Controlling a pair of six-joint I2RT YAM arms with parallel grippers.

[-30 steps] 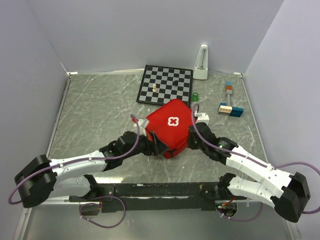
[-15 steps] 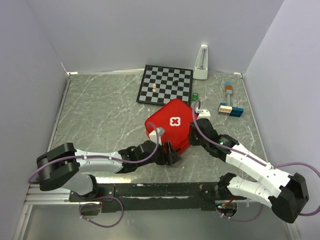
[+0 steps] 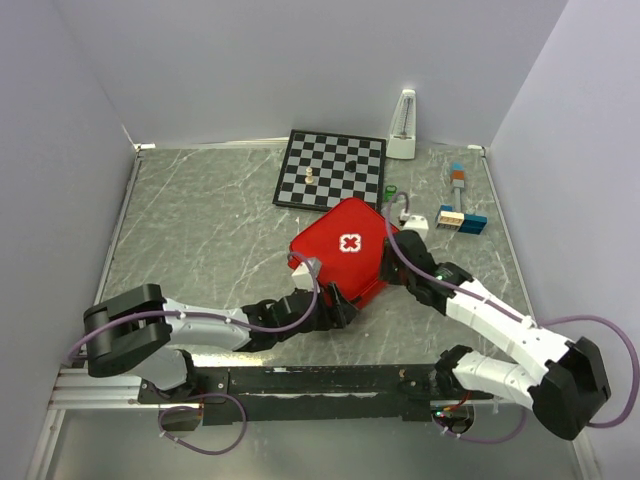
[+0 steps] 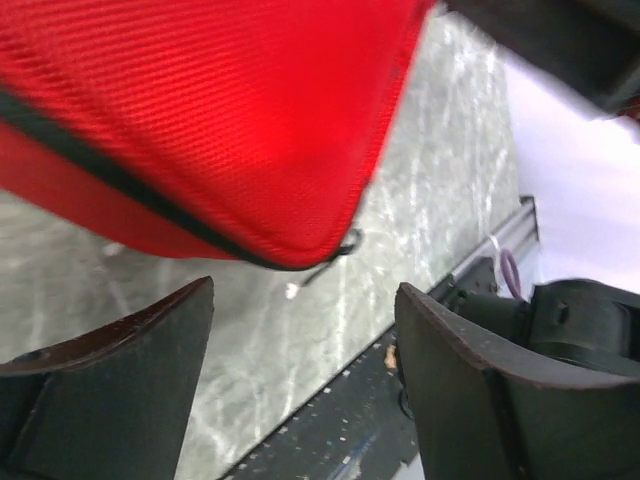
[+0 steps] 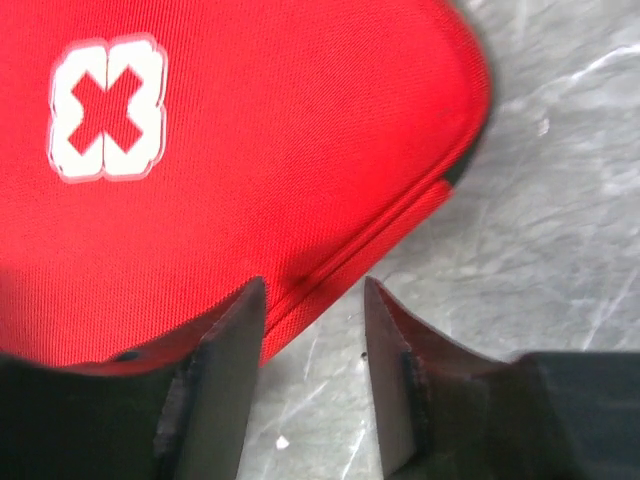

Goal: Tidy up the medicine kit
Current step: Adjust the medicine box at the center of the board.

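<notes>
Medicine kit [image 3: 345, 250] lies closed, white cross [image 5: 108, 108] facing up, just on the arms' side of the chessboard [image 3: 332, 168], below that board's right half and apart from it. A second ago our left gripper [image 4: 302, 290] sat at the kit's edge below the board's left half. It has since swung round to the corner of the kit farthest from the chessboard, and the case has slid only slightly. Its claw stands wide with nothing between the fingers, and the zip pull [image 4: 335, 255] dangles from that corner just beyond them. Our right gripper [image 5: 308, 285], at the kit's edge on the board's right-hand side, has let its fingers part. They now straddle the seam with a narrow gap and clamp nothing. We judge that the holding of the case has eased and the left claw is lining up on the zip, so opening is probably the step in hand. The kit is turned like a diamond, one corner pointing at the chessboard and the opposite one away from it. From above it looks nearly square, so we cannot tell its long axis with confidence.
</notes>
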